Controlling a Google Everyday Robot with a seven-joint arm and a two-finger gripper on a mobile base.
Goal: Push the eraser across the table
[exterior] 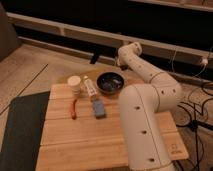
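Observation:
The light wooden table holds a row of small things near its far edge. A blue-grey block lies in the middle, with a small dark patch at its far end that may be the black eraser; I cannot tell for sure. My white arm rises from the table's right side and bends back to the left. Its end with the gripper is raised behind the dark bowl, over the table's far edge, well away from the blocks.
A thin red thing lies left of the blue-grey block. A small bottle lies beside a cream cup. A dark grey floor mat is on the left. Cables lie on the floor at the right.

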